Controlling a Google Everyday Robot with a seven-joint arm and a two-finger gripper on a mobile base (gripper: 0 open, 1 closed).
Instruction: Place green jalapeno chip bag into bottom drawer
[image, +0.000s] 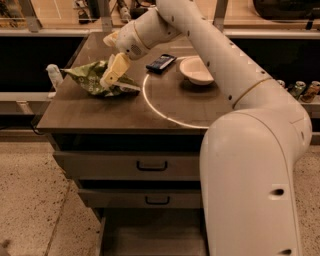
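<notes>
On the tabletop (125, 107), left side: chip bag (90, 75) lies crumpled near the left edge. Gripper (106, 84) points down at the bag's right part, touching it or just above. It is open, not holding the bag. Phone (161, 62) and bowl (196, 70) lie further right. Bottom drawer (150, 237) stands pulled out below.

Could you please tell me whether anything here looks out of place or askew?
Only the crumpled olive-green foil chip bag stands out: it lies rumpled near the left edge of the brown tabletop, with the pincer down at it. The lowest grey metal drawer stands pulled open while the two above are shut. Nothing looks spilled.
</notes>
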